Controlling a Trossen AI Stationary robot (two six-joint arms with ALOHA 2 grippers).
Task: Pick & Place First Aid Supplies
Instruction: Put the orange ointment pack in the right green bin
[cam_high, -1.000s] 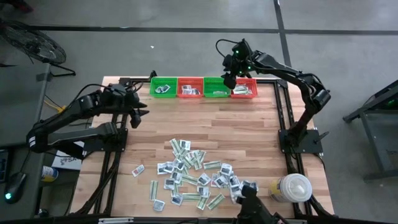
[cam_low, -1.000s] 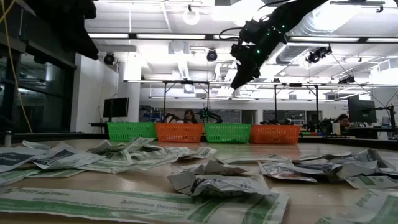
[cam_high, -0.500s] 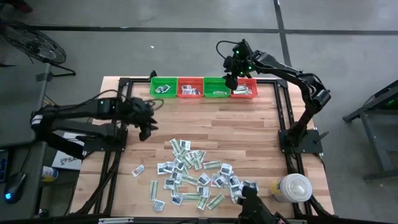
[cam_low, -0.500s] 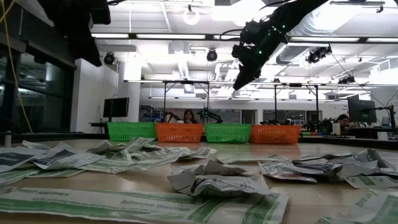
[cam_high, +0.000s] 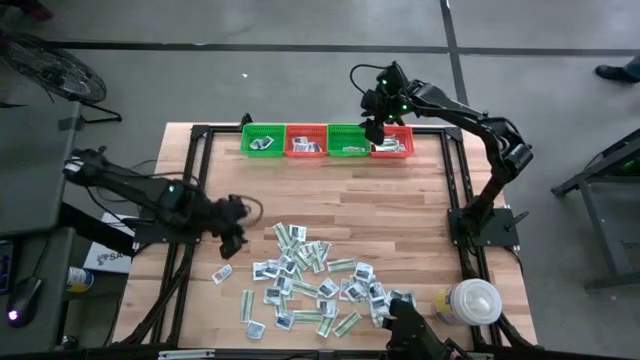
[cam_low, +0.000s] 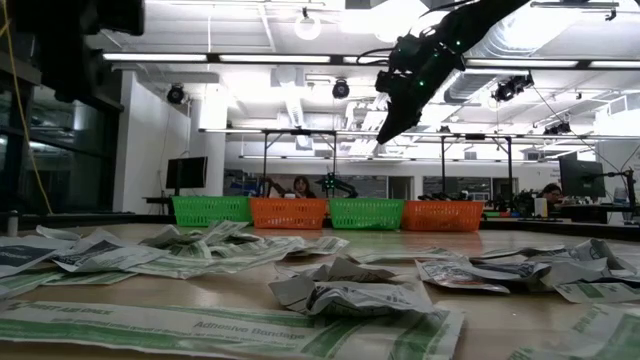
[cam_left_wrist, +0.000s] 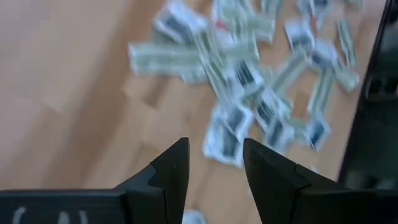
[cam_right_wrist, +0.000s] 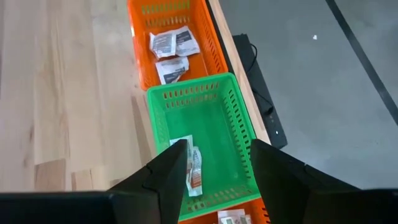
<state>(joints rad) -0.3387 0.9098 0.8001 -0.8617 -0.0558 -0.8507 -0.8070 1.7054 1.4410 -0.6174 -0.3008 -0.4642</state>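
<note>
Now the left gripper (cam_high: 238, 222) hangs with its fingers apart and empty, just beside the scattered pile of small flat white and pale-green first aid packets (cam_high: 315, 280) on the wooden table (cam_high: 330, 195). Far away, the right gripper (cam_high: 374, 128) is also parted and holds nothing, above the green plastic basket (cam_right_wrist: 208, 137) with a few packets inside.

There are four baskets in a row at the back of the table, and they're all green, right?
Not quite. There are four baskets in a row at the back of the table, but only two are green; the other two are orange, alternating. The high view shows it.
</note>
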